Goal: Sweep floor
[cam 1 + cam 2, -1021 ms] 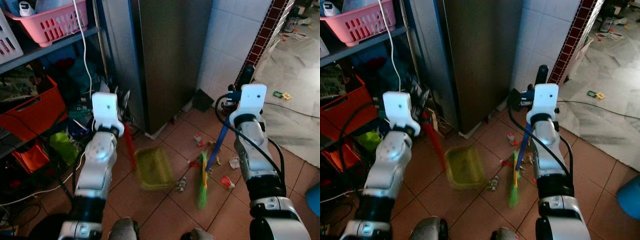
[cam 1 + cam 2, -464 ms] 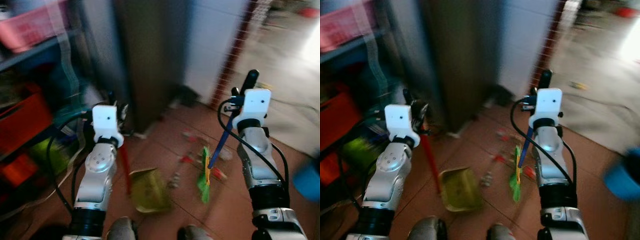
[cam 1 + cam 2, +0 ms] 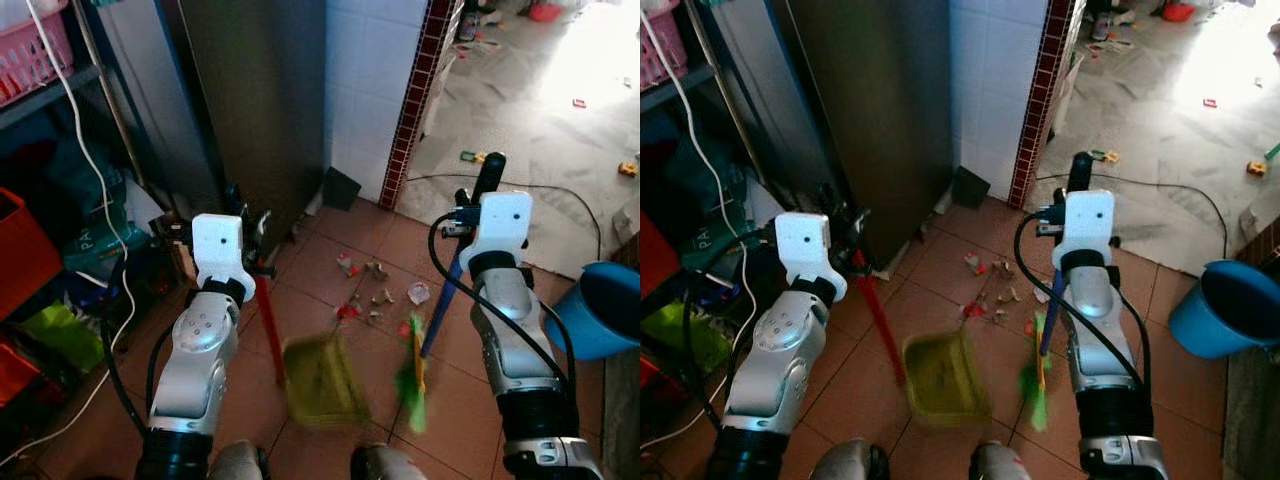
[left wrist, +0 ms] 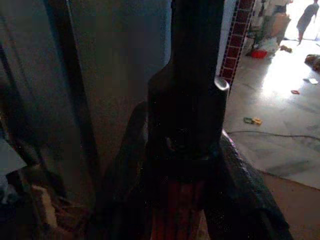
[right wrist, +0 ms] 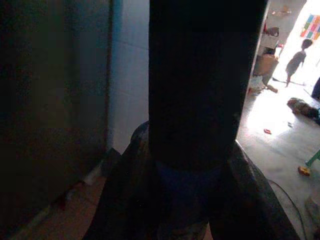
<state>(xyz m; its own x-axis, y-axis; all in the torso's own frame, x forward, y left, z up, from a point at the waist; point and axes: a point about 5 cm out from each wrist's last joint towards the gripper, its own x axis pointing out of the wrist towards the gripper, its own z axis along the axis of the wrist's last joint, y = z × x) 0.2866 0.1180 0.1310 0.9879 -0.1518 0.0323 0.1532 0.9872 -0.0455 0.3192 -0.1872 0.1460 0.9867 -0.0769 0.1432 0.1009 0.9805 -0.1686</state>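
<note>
L hand (image 4: 185,200) is clamped round the red handle (image 3: 268,335) of the yellow-green dustpan (image 3: 322,381), pan low over the tiled floor (image 3: 330,290) btwn the arms. R hand (image 5: 187,200) is wrapped tight on the blue broom handle (image 3: 442,312), green bristles (image 3: 410,385) just beside the pan. Litter scraps (image 3: 372,296) lie ahead, near the grey cabinet (image 3: 260,90). Blue bucket (image 3: 598,310) off to the right.

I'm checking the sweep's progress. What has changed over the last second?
The camera has swung right, bringing a blue bucket into view. The yellow-green dustpan on its red handle and the green-bristled broom on its blue handle now sit nearer the robot than the scattered litter. The left gripper and right gripper still hold those handles.
</note>
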